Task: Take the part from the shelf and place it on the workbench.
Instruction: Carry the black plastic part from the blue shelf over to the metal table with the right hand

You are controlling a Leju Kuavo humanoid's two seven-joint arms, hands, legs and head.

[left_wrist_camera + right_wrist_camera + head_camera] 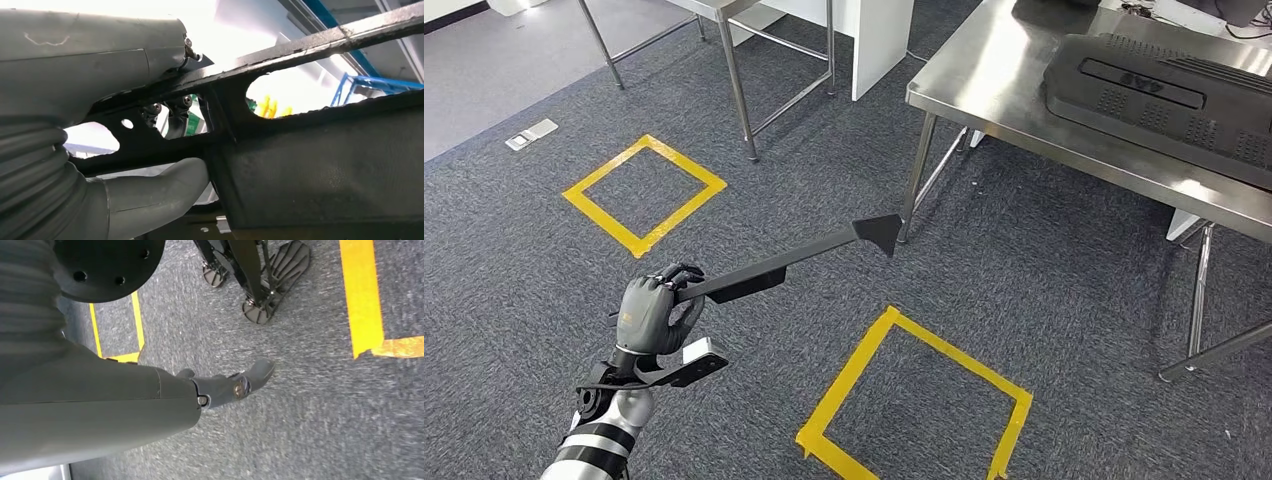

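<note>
My left hand (656, 312) grips one end of a long, flat black part (794, 262), which reaches up and to the right over the carpet and ends in a triangular tip near the workbench leg (916, 180). The left wrist view shows the same part (320, 165) close up, a black frame with cut-outs, lying across my left hand (75, 60). The steel workbench (984, 90) stands at the upper right. My right hand (150, 400) hangs over the carpet with its fingers (235, 385) stretched out and nothing in them.
A large black moulded cover (1164, 95) lies on the workbench. Two yellow tape squares (644, 192) (914, 400) mark the grey carpet. A second steel table frame (744, 80) and a white cabinet (874, 40) stand at the back. A floor socket (531, 134) sits at left.
</note>
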